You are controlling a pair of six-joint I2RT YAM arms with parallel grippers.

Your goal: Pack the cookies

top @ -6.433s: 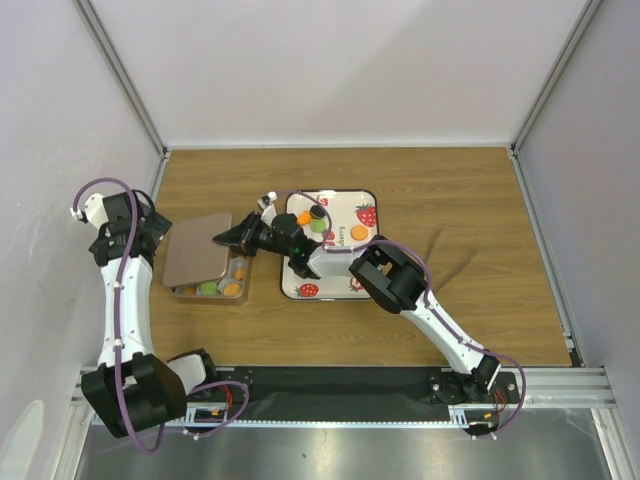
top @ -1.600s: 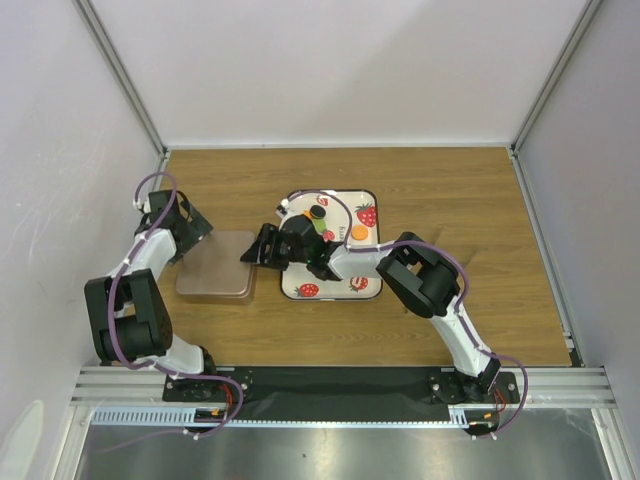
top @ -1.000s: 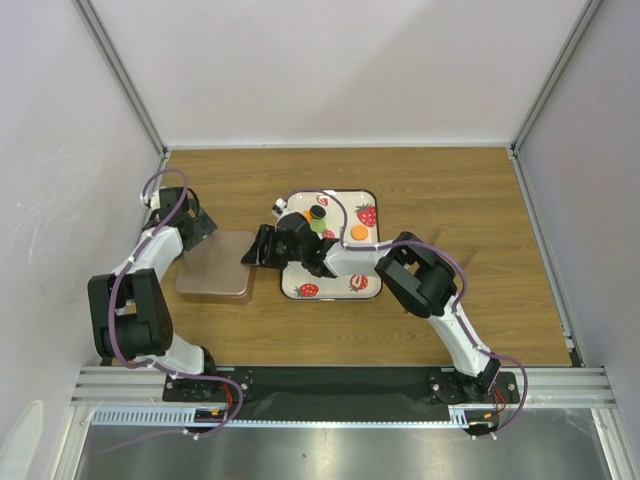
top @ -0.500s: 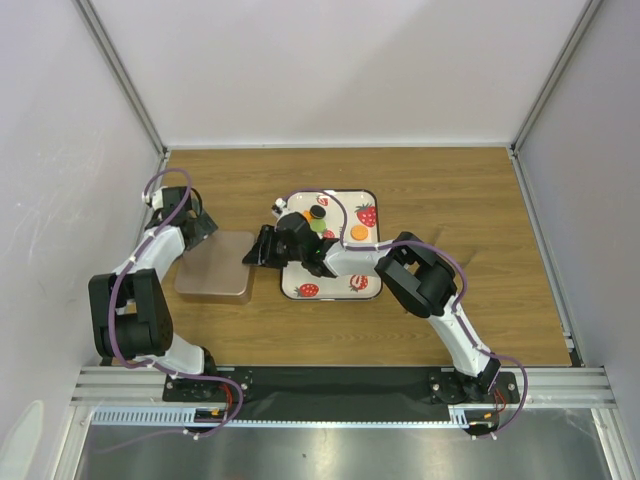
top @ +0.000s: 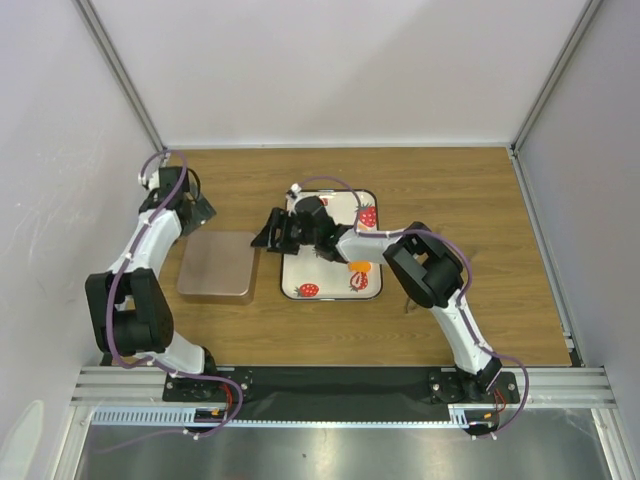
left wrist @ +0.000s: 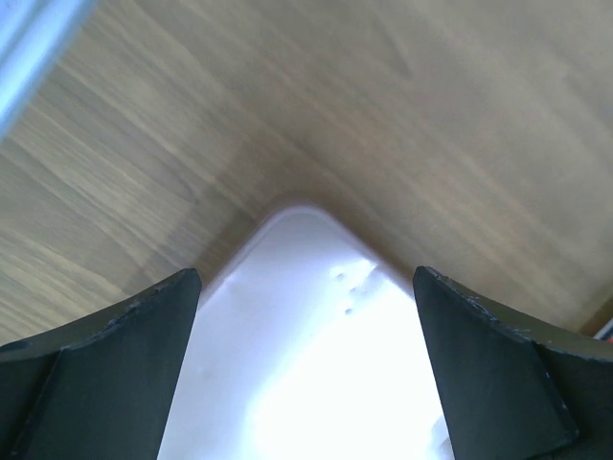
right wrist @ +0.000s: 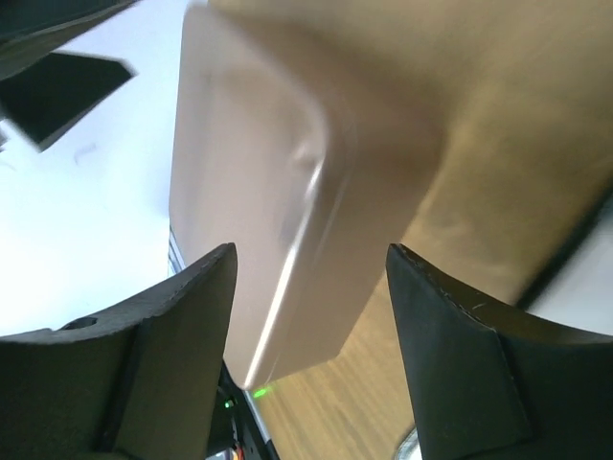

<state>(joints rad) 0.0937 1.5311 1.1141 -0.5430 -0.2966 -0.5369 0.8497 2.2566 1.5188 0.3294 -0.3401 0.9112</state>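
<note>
One orange cookie (top: 358,268) lies on the strawberry-print tray (top: 300,275), near its right side. Other cookies are hidden under my right arm. The box with its brown lid on (top: 215,265) stands left of the tray. My right gripper (top: 268,232) hovers open between tray and box. In the right wrist view the right gripper (right wrist: 311,249) faces the box (right wrist: 287,192) with nothing between its fingers. My left gripper (top: 197,210) is open above the box's far corner, and the left wrist view shows the left gripper (left wrist: 306,278) astride the glaring lid corner (left wrist: 316,364).
White walls with metal posts (top: 125,85) close in the wooden table (top: 450,200) on three sides. A metal rail (top: 340,385) with the arm bases runs along the near edge. The left wall stands close to my left gripper.
My right gripper has drawn back from the box towards the tray's far left and opened wider. An orange cookie now shows lower on the tray. The left gripper has shifted slightly farther back.
</note>
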